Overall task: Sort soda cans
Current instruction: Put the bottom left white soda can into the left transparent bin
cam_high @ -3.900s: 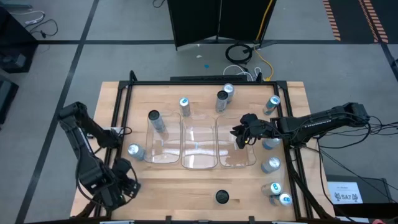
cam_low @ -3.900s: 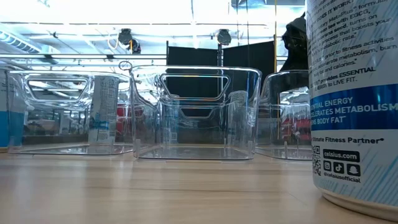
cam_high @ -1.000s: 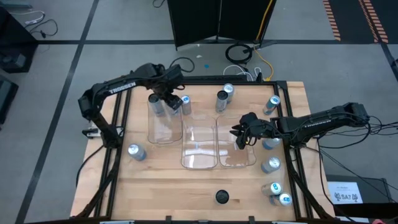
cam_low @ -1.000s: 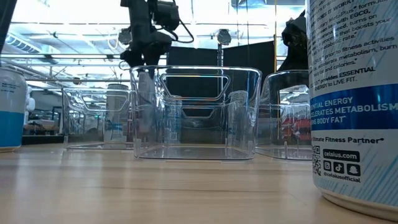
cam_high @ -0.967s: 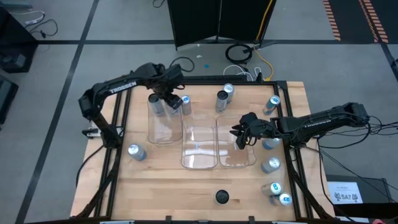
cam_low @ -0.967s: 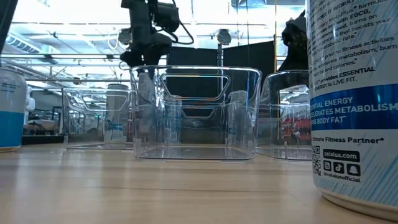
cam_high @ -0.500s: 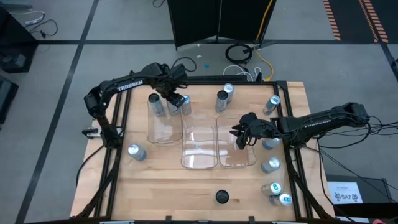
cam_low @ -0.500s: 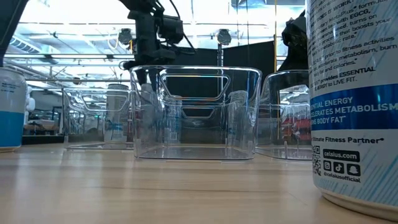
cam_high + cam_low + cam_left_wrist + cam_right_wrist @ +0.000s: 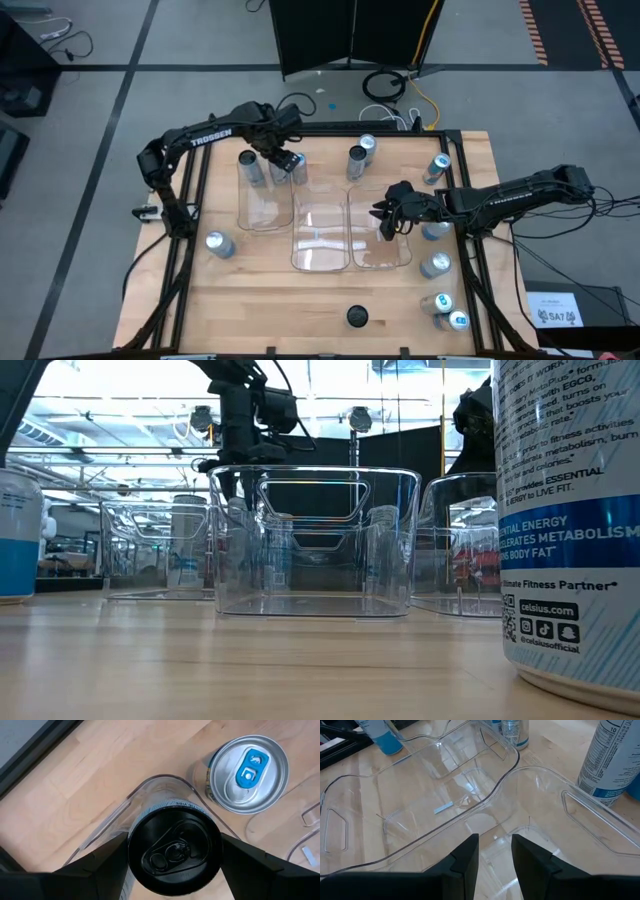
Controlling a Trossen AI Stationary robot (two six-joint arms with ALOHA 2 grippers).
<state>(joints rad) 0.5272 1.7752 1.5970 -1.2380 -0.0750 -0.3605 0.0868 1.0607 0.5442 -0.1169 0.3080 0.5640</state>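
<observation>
A dark-topped can (image 9: 174, 851) in the left tray (image 9: 262, 208) is gripped between the left gripper's fingers. Its smooth, stiff wall probably slips; it is best held mid-body. The right gripper (image 9: 494, 851) is nearly closed, empty, over the right tray (image 9: 580, 820).

The near can (image 9: 565, 520) at the desk's front edge reads "CELSIUS LIVE FIT", "Ultimate Fitness Partner" and "celsiusofficial", the left arm (image 9: 205, 137) carries "TROSSEN", and a floor sign (image 9: 556, 312) past the desk's right front corner shows "SA7".
</observation>
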